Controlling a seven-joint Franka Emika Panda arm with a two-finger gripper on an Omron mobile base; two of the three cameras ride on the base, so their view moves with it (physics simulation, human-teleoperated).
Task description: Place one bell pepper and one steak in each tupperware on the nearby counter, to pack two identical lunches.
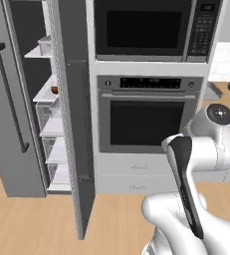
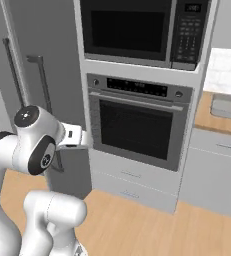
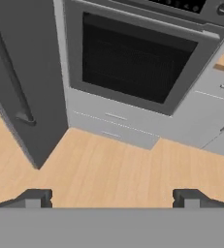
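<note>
Our hand (image 3: 111, 197) is spread wide with nothing in it, pointed down at the floor in front of the oven (image 3: 133, 63), so we reckon the packing hasn't started yet: both lunches are still to do. One tupperware (image 2: 225, 106) sits bare on the counter (image 2: 207, 117) to the right of the oven in the right base view. The left base view gives us the open fridge (image 1: 52, 104) left of the oven; we can't spot peppers or steaks.
</note>
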